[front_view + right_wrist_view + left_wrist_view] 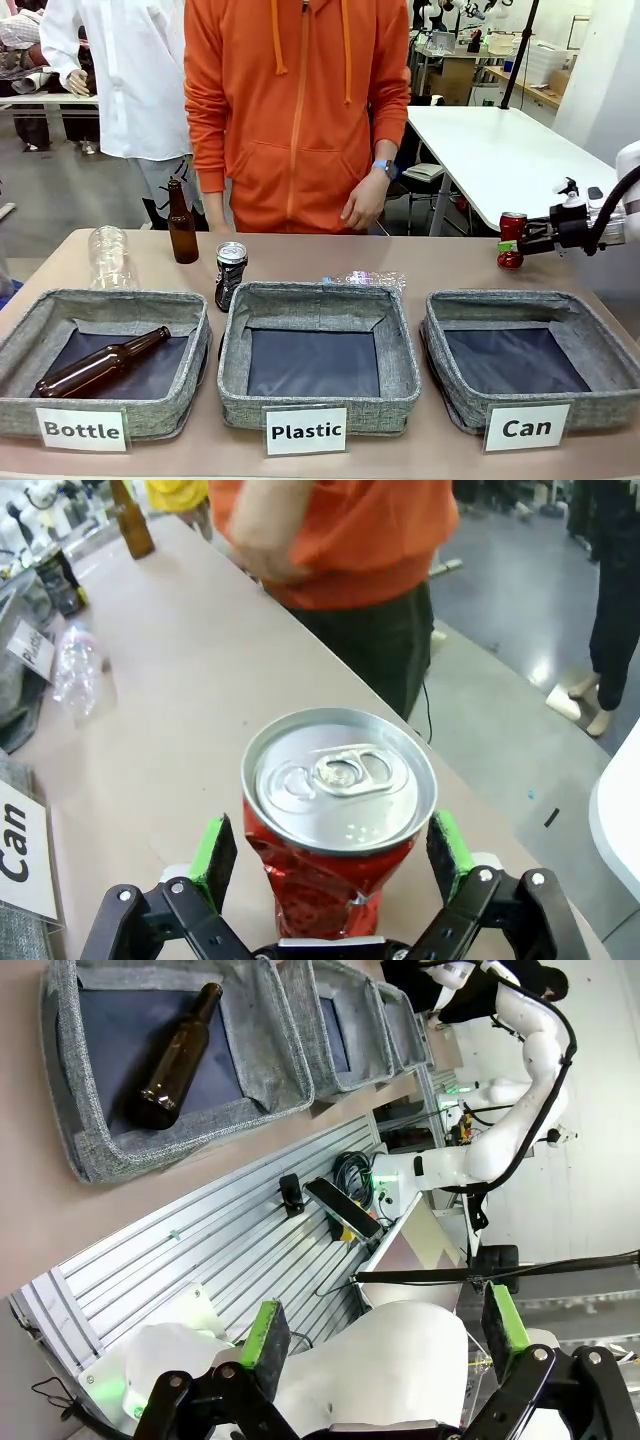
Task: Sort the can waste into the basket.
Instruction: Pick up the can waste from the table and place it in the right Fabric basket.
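Tabletop, tan, with a person in an orange hoodie standing at its far edge, one hand hanging loose. Three grey woven baskets along the near edge: "Bottle" basket at the near left corner, "Plastic" basket at the middle, "Can" basket at the near right corner. Left gripper: jaws wide apart, nothing between them. Right gripper: green pads close on either side of the red can at the far edge toward the right corner; contact cannot be told. Brown bottle lying in the "Bottle" basket. Second brown bottle, upright, far edge, left of middle. Clear plastic bottle, upright, toward the left edge. Crushed clear bottle, just behind the "Plastic" basket. Dark can, dented, upright, beside that basket's far left corner.
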Controlling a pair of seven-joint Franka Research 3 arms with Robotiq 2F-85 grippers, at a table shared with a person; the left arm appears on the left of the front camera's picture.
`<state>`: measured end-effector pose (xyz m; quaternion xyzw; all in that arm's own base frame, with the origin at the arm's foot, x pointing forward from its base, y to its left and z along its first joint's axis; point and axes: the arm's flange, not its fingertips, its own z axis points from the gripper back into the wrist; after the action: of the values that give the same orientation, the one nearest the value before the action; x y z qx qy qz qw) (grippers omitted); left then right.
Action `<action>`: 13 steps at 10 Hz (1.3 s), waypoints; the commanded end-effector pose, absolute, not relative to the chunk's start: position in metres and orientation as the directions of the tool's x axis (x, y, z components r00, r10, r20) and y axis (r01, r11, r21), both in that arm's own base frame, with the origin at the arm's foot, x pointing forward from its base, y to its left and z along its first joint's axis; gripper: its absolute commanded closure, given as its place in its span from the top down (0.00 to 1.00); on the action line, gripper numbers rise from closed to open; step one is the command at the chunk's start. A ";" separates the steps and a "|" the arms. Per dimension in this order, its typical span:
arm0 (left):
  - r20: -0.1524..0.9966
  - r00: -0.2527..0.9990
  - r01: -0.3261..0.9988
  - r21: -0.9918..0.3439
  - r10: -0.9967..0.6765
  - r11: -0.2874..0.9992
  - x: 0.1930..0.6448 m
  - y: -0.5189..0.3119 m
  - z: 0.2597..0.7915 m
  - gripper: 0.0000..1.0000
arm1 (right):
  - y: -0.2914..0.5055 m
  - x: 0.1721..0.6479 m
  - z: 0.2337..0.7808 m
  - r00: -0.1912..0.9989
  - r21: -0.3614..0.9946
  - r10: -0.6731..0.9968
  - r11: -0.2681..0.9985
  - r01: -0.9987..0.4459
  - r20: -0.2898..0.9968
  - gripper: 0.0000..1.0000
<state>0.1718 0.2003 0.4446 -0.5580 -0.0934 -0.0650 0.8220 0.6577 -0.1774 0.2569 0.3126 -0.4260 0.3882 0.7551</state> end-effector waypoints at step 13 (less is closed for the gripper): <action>0.228 0.974 0.213 -0.912 0.003 0.350 0.172 0.202 0.449 1.00 | -0.182 0.595 0.350 0.366 0.177 0.321 0.491 -0.853 0.873 0.00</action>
<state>0.1719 0.2005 0.4446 -0.5581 -0.0933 -0.0648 0.8219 0.6244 -0.1967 0.3212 0.3197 -0.4359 0.3922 0.7443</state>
